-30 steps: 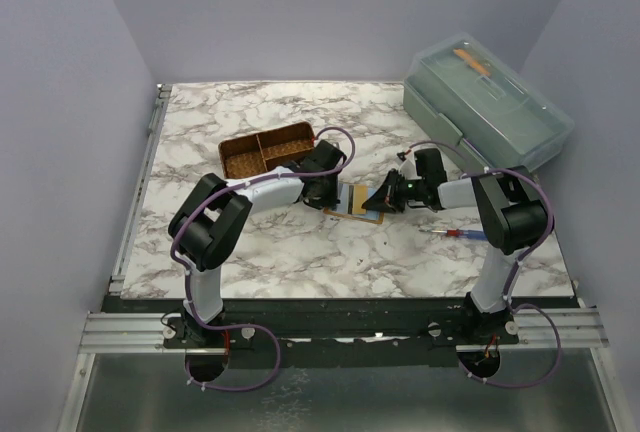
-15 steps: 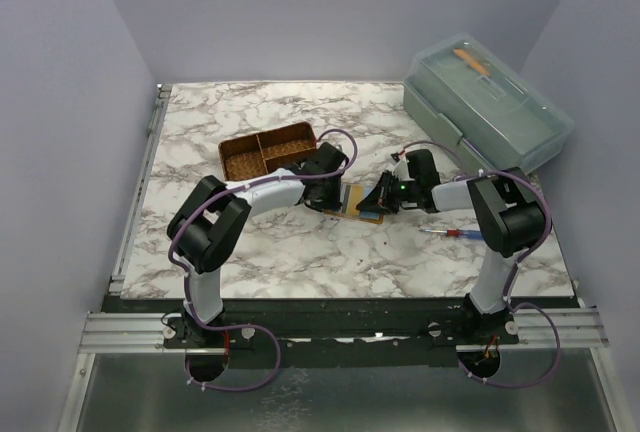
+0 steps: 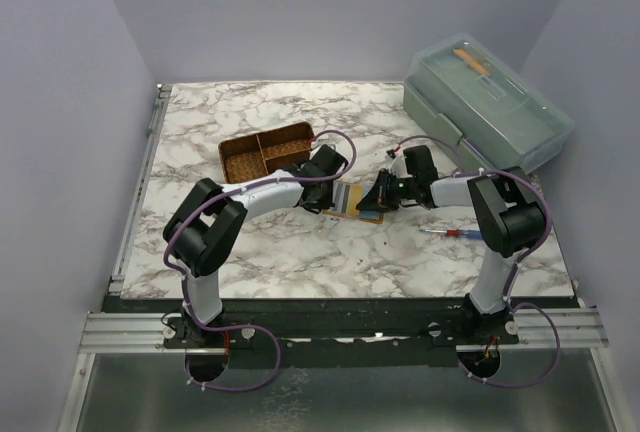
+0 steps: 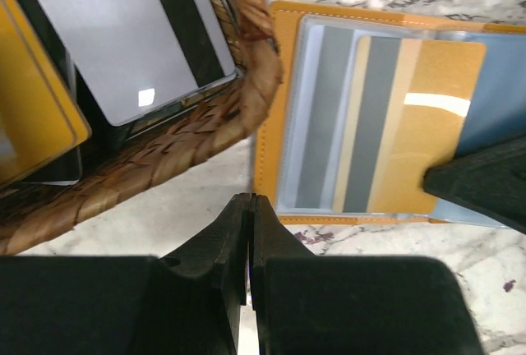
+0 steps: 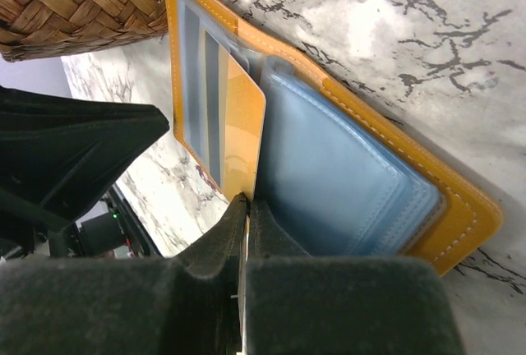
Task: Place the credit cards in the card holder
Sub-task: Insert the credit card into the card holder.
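The card holder (image 3: 366,215) lies open on the marble between my two grippers, its orange rim (image 4: 269,108) and blue inside (image 5: 329,174) showing. A yellowish credit card (image 5: 243,121) lies slanted over its clear sleeve, which holds more striped cards (image 4: 329,117). My right gripper (image 5: 246,200) is shut on that card's edge. My left gripper (image 4: 249,199) is shut with nothing in it, just off the wallet's near corner. More credit cards sit in the basket: a grey-white one (image 4: 123,34) and a yellow one (image 4: 33,108).
The brown woven divided basket (image 3: 265,150) stands right behind the left gripper and touches the wallet's edge (image 4: 251,84). A clear lidded box (image 3: 490,102) sits at the back right. A red-handled tool (image 3: 455,235) lies near the right arm.
The right gripper has barely moved with the yellowish card, still over the wallet. The left gripper has barely shifted.
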Controlling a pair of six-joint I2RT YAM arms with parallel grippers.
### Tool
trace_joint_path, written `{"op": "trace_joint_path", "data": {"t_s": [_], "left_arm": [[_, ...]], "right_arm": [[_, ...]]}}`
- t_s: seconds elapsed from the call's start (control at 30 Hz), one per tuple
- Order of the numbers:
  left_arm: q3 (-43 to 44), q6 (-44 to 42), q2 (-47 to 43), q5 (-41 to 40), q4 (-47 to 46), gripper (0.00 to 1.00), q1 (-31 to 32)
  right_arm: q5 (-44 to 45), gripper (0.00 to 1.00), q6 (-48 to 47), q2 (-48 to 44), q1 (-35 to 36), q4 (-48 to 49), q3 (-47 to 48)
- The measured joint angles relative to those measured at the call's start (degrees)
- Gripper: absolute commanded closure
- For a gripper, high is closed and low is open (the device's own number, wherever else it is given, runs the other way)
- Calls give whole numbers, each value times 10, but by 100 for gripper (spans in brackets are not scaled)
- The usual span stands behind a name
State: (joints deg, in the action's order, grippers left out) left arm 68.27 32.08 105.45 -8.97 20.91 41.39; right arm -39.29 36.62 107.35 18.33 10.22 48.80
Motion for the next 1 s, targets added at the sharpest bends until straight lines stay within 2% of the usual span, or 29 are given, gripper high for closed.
{"op": "trace_joint_path", "data": {"t_s": [0.17, 0.67, 0.87, 1.0], "left_arm": [[-2, 0, 12, -23, 9, 100, 0], [23, -13, 32, -68, 26, 100, 30], [24, -14, 33, -70, 28, 100, 31], [24, -17, 33, -71, 28, 100, 32]], "right_arm": [[-1, 100, -23, 3, 0, -13, 12], [-2, 97, -35, 36, 28, -30, 64], [-3, 90, -43, 42, 28, -35, 74], [-1, 77, -52, 40, 29, -47, 78]]}}
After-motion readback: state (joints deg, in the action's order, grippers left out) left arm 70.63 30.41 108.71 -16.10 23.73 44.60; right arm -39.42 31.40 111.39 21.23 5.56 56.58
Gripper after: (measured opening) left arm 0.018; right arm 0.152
